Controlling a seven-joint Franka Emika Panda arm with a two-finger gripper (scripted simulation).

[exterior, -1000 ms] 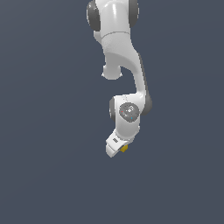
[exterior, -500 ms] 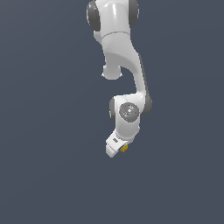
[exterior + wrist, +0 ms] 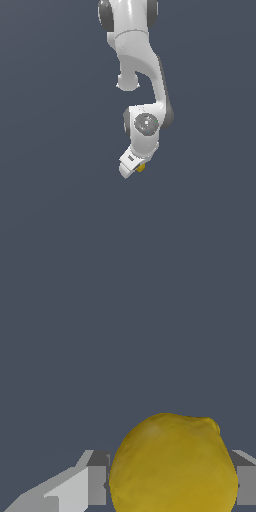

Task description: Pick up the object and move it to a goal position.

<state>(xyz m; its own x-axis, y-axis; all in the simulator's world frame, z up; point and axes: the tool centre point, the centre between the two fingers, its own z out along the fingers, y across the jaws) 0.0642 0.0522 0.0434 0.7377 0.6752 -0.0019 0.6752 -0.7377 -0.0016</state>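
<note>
The object is a mustard-yellow, lemon-like fruit with a pointed end. In the wrist view the lemon (image 3: 172, 466) sits between the two grey fingers (image 3: 97, 481), which press on its sides. In the exterior view only a small yellow part of the lemon (image 3: 141, 168) shows beside the white gripper (image 3: 131, 166), which hides the rest. The white arm (image 3: 137, 55) hangs down from the top of the exterior view, with the gripper tilted toward the exterior view's left. The gripper is shut on the lemon.
Only a plain dark grey-blue background (image 3: 50, 150) shows around the arm. No other object, table edge or goal marker shows in either view.
</note>
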